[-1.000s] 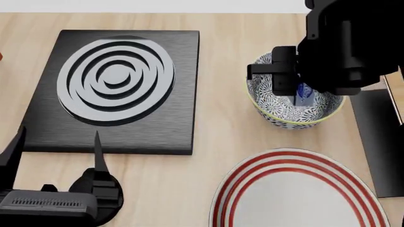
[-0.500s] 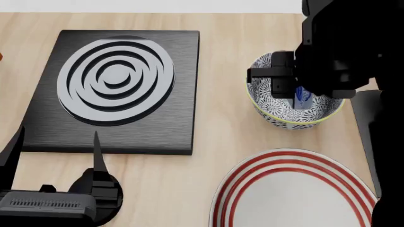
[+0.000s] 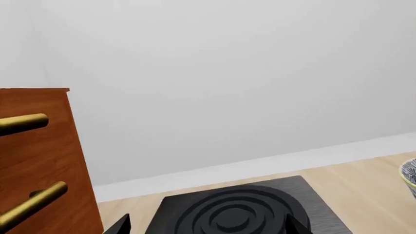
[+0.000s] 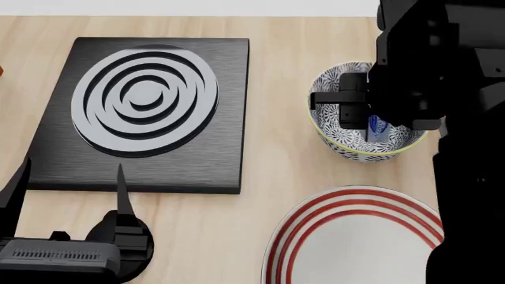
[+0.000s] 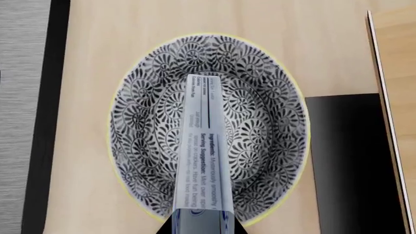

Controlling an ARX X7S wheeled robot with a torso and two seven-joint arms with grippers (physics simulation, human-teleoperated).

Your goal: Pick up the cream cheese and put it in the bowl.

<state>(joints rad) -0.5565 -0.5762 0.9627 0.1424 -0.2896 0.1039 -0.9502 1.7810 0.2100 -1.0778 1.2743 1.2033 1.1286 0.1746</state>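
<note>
The right gripper [image 4: 371,118] is seen in the head view directly above the bowl [image 4: 339,139], its dark body covering much of the bowl's far and right side. Between its fingers the cream cheese [image 4: 376,127] is held, only a small blue-and-silver strip of it being visible there, inside the bowl's rim. In the right wrist view the cream cheese [image 5: 204,156] is shown as a long narrow silver box with printed lettering, gripped at its near end by the jaws and reaching down over the middle of the bowl [image 5: 260,97]; whether its far end touches the patterned floor of the bowl cannot be told. The bowl stands on the wooden table [image 4: 276,171], to the right of a black slab [image 4: 229,118] marked with grey concentric rings, and beyond a white plate [image 4: 355,242] ringed in red, from which it is set apart. A dark panel [image 5: 344,161] lies just beside the bowl in the right wrist view. The left gripper [image 4: 67,189] is held low at the near left of the head view, its two pointed fingers standing well apart with nothing between them, before the near edge of the slab. In the left wrist view a brown cabinet [image 3: 32,161] with brass handles is seen against a pale wall.
</note>
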